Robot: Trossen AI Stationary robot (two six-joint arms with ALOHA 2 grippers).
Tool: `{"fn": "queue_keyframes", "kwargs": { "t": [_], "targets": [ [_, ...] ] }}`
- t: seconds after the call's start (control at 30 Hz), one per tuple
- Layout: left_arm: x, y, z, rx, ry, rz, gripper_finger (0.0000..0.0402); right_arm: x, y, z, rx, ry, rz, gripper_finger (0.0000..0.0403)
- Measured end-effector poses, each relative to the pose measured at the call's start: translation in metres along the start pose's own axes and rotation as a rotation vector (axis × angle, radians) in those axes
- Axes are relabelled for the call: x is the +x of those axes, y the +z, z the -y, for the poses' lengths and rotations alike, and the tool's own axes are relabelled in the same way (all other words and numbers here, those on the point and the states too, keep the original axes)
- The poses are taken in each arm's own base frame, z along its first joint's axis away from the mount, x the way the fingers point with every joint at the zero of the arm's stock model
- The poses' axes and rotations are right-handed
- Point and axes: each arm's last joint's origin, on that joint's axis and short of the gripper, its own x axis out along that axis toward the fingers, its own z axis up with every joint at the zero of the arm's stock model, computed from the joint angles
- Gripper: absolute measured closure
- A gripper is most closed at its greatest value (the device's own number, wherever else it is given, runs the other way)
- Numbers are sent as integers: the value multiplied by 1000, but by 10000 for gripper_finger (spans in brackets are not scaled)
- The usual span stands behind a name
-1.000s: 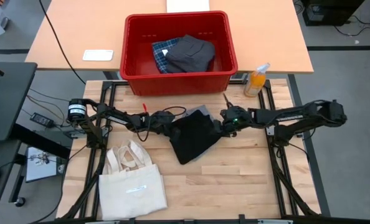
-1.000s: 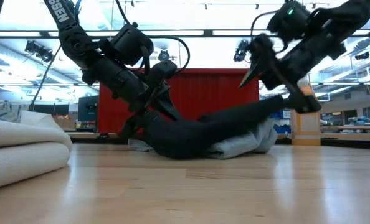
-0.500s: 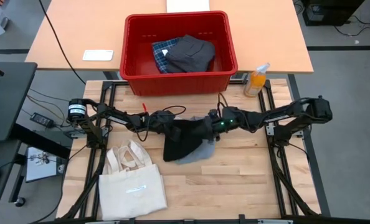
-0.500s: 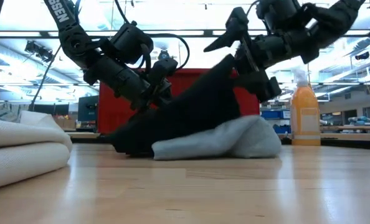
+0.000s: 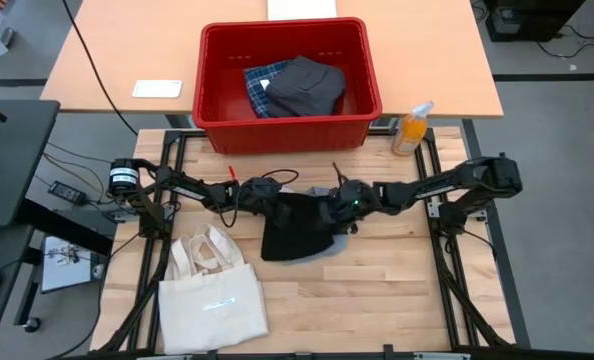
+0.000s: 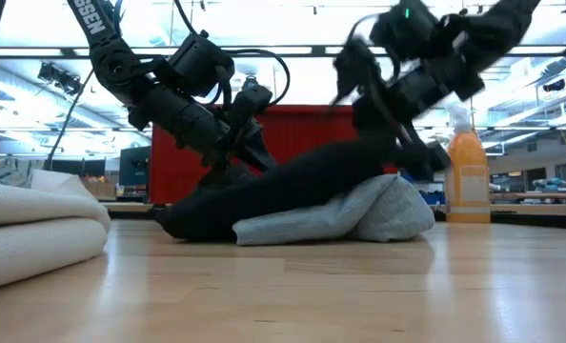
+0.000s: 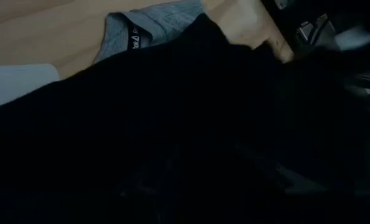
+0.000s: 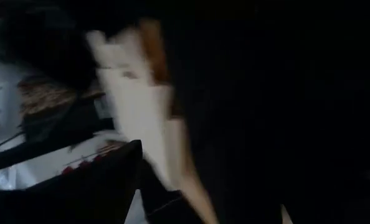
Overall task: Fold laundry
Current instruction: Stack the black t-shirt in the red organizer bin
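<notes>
A: Look at the left gripper (image 5: 269, 205). It is pinching the edge of the black shorts (image 5: 294, 228), with its fingers partly closed on the cloth. The right gripper (image 5: 339, 199) is just at the other side of the shorts. Its fingers stand wide apart, and I cannot tell if it has hold of anything.

B: Where are the clothes?

A: Start with the big wooden table (image 5: 377, 290). The black shorts lie in a heap in the middle of it, between the two arms. They sit on top of a light grey top (image 6: 359, 217), which pokes out from under them.

B: What is that big red thing?

A: A red basket (image 5: 217, 100), on the other table behind. Inside it are a dark grey piece (image 5: 305, 85) and a blue plaid piece (image 5: 259, 85), touching each other.

B: And the white thing near the front?

A: A cream bag (image 5: 212, 295) with handles. It lies flat, well apart from the shorts, on the left arm's side.

B: Anything small?

A: An orange bottle (image 5: 411, 128) stands up just beside the basket.
</notes>
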Motion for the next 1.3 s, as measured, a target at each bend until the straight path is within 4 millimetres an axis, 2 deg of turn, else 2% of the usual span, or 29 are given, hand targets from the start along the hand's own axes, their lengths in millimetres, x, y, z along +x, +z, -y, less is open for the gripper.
{"fn": "queue_keyframes", "kwargs": {
  "t": [0.07, 0.2, 0.27, 0.47, 0.53, 0.6, 0.8, 0.83, 0.93, 1.07, 1.2, 1.3],
  "targets": [
    [0, 0, 0, 0, -4, 2, 260, 9, -1, 14, 34, -33, 3, 57],
    [0, -2, 3, 0, -12, -2, 260, 15, -9, 15, 70, 31, 65, 57],
    [0, -4, 5, 3, -17, -8, 260, 19, -12, 24, 101, 10, 106, 57],
    [1, -9, 11, 16, -36, -19, 260, 16, -12, 48, 156, 25, 198, 70],
    [1, -10, 11, 18, -37, -18, 260, 15, -12, 51, 154, 36, 214, 101],
    [1, -9, 12, 17, -42, -14, 260, 15, -12, 52, 145, 37, 223, 150],
    [0, -6, 11, 16, -53, -9, 260, 14, -11, 48, 84, 67, 250, 356],
    [-2, -4, 11, 18, -64, -13, 260, 14, -11, 47, 70, 74, 249, 374],
    [-12, 8, 15, 41, -117, 1, 260, 13, -10, 42, 59, 116, 219, 371],
    [-34, 25, 26, 101, -165, 68, 260, 4, -13, 28, 31, 206, 196, 371],
    [-67, 44, 46, 214, -247, 204, 260, -16, -13, 9, -33, 311, 220, 378],
    [-96, 55, 60, 302, -276, 333, 260, -35, -2, -3, -66, 386, 266, 378]
  ]
}}
